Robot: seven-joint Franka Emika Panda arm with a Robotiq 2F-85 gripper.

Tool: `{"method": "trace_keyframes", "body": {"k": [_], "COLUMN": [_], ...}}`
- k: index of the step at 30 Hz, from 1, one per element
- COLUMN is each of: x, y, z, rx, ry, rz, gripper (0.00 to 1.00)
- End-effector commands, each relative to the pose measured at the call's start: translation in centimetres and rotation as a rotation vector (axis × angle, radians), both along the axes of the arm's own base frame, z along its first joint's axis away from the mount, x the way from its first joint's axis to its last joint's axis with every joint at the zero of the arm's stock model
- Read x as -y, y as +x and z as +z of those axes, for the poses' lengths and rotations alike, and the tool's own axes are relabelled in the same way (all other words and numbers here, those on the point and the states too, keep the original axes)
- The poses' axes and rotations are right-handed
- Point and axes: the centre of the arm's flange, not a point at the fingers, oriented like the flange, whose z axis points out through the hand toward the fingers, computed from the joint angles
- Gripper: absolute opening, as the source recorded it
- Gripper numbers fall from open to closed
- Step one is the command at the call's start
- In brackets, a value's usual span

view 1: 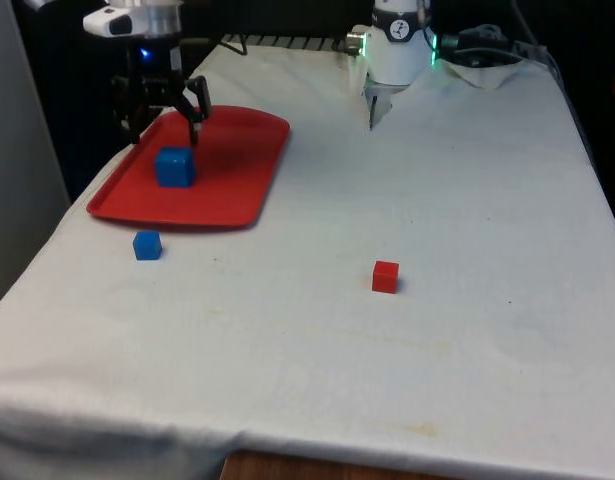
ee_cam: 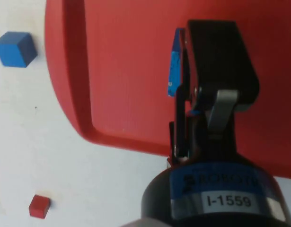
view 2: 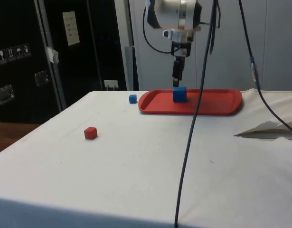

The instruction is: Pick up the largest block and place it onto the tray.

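**Largest block sits on the tray, gripper spread above it**

The large blue block (view 1: 174,166) rests flat on the red tray (view 1: 237,170), toward the tray's 9 o'clock half in the front view, well inside the raised rim. That looks like the placement the task asks for: the block stands on its own, square on the tray floor, touching nothing else. The black gripper (view 1: 165,118) hangs just above and slightly behind it, at the block's 12 o'clock, with its jaws spread wide and nothing between them. In the side view the gripper (view 2: 177,76) is directly over the block (view 2: 179,94) with a small gap of air, which suggests a release with the arm yet to clear away.

The two other blocks lie on the cloth, off the tray. The small blue block (view 1: 147,245) is just beside the tray's near edge, at about 7 o'clock from the large one. The small red block (view 1: 385,276) is well apart, out at about 4 o'clock from the tray.

The table is covered by a white cloth (view 1: 407,360), lightly creased and faintly stained near the front edge. The side view shows dark cabinets behind, and a black cable (view 2: 195,114) hanging across the foreground.
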Motion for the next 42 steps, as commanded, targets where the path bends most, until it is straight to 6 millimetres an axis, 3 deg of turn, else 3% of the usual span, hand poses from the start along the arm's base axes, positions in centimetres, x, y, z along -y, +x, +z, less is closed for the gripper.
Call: {"method": "trace_keyframes", "body": {"k": [1, 22, 23, 27, 42], "x": [-0.1, -0.3, -0.1, -0.5, -2.1], "y": [-0.2, 0.7, 0.8, 1.0, 3.1], "z": [0.7, 6.5, 6.0, 7.5, 9.8], "rx": [-0.007, 0.031, 0.038, 0.038, 0.021], "ry": [-0.004, -0.013, -0.007, -0.015, -0.040], "rz": [-0.002, 0.014, 0.018, 0.019, 0.039], "gripper": [1.00, 1.00, 1.00, 1.00, 1.00]}}
